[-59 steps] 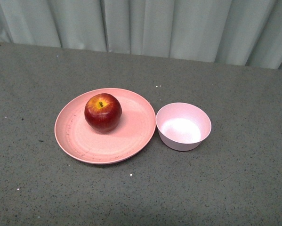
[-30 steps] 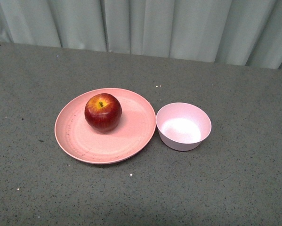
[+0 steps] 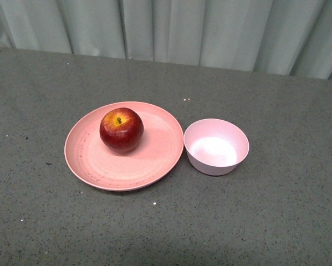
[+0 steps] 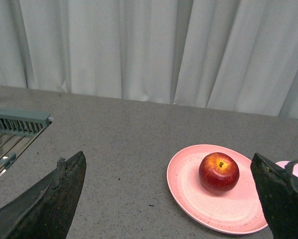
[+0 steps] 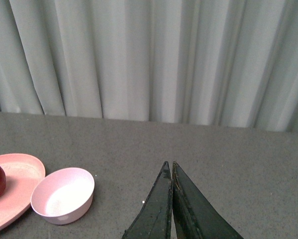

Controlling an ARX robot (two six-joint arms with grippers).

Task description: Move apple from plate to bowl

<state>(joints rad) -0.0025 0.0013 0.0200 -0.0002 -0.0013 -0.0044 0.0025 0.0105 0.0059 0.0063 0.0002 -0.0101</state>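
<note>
The dark red apple [image 3: 121, 130] with a yellow patch at its stem sits near the middle of the wide salmon-pink plate [image 3: 160, 152]. The small pale pink bowl [image 3: 216, 147] stands empty just right of the plate, nearly touching its rim. Neither arm shows in the front view. My left gripper [image 4: 168, 164] is open, its dark fingers [image 4: 64, 184] spread wide, with the apple [image 4: 219, 173] and plate [image 4: 188, 191] ahead of it and apart from it. My right gripper [image 5: 169, 167] is shut on nothing, off to the side of the bowl [image 5: 63, 195] and plate [image 5: 19, 177].
A grey speckled tabletop [image 3: 276, 221] carries everything, with pale curtains [image 3: 171, 27] along its far edge. A green-framed metal rack [image 4: 12, 132] lies at the table's side in the left wrist view.
The plate, apple and bowl sit a few pixels higher in the front view than before, as if the camera shifted slightly. Nothing on the table has moved.
</note>
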